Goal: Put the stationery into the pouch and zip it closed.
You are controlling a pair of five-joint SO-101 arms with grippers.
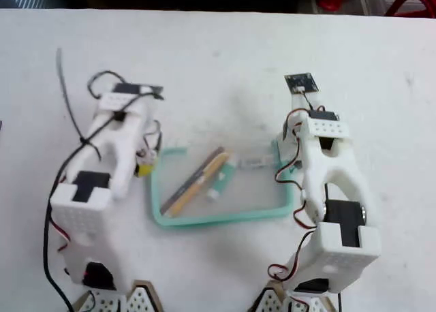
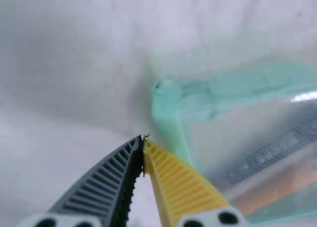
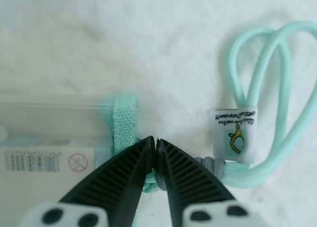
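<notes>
A clear pouch with a teal border (image 1: 225,219) lies flat between the two arms. Inside it are two pencils (image 1: 197,179) and a white tube (image 1: 221,182). My left gripper (image 1: 146,165) sits at the pouch's left end. In the left wrist view its grey and yellow fingers meet at the tips (image 2: 142,141), just beside the teal corner (image 2: 166,103), with nothing visible between them. My right gripper (image 3: 155,143) is at the pouch's right end, its black fingers shut on the teal edge by a fabric tab (image 3: 125,120). A teal cord loop (image 3: 257,78) with a white label (image 3: 236,135) lies beside it.
A small circuit board (image 1: 301,84) is mounted on the wrist of the right arm. A black cable (image 1: 68,107) runs along the left arm. The table's far edge (image 1: 204,10) runs across the back, with bare surface in front of it.
</notes>
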